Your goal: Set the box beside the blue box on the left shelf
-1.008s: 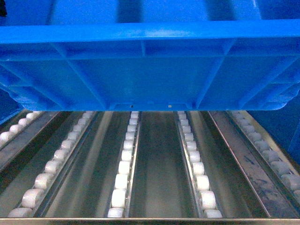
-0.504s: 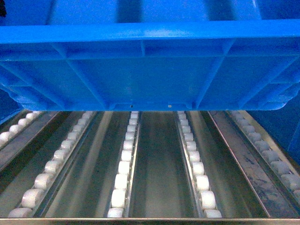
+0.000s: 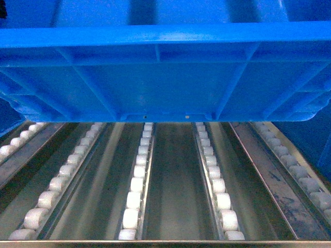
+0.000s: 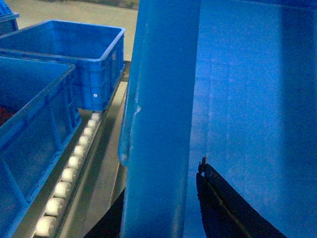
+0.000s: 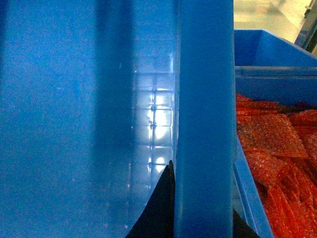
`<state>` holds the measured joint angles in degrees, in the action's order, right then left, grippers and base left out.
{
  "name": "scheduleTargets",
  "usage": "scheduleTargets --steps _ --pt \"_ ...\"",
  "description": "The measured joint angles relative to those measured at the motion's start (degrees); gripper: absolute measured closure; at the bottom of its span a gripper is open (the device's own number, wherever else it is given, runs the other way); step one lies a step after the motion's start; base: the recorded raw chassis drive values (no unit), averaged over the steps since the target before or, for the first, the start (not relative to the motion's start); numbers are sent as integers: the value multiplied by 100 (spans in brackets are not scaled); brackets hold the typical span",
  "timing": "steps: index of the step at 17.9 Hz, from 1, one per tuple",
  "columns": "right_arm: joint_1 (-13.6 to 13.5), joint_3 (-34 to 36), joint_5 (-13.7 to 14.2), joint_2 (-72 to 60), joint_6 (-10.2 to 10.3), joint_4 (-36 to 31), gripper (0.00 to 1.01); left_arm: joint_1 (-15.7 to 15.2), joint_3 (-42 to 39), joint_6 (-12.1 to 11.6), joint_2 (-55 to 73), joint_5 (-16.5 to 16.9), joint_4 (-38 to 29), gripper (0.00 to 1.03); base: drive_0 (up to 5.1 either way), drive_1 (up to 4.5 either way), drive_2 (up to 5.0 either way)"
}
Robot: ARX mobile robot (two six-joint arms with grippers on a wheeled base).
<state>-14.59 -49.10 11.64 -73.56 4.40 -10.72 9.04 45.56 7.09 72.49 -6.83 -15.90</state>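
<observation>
The box [image 3: 165, 77] is a big bright-blue ribbed crate that hangs above the middle of the shelf, and its near wall fills the upper half of the head view. My left gripper [image 4: 161, 186] is shut on the box's left rim [image 4: 163, 99], one black finger [image 4: 218, 203] inside the wall and the other outside. My right gripper [image 5: 203, 193] is shut on the right rim [image 5: 203, 99] in the same way. To the left, a blue box [image 4: 34, 124] stands on the shelf's roller lane [image 4: 74, 158].
A second blue crate [image 4: 79, 54] stands farther back on the left lane. To the right of the held box is a blue crate [image 5: 277, 69] filled with red-orange packets [image 5: 272, 144]. Lanes of white rollers [image 3: 135, 186] run under the box towards a metal front rail [image 3: 165, 243].
In the head view the box's lower edge has not moved. Nothing differs.
</observation>
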Motion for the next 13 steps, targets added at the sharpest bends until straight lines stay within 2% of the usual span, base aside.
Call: scheduleTargets --steps 9,10,11,13 --pt "0 0 0 0 0 0 94 0 0 0 0 0 0 73 0 0 0" --pt "-131 15 461 -46 13 -199 94 168 0 -155 0 -638 2 73 0 0 0" --pt "-254 13 767 -57 76 -175 94 160 4 -256 0 -684 -4 73 0 0 0" --pt "-326 -85 752 -33 269 216 94 74 22 -367 0 -669 146 73 0 0 0"
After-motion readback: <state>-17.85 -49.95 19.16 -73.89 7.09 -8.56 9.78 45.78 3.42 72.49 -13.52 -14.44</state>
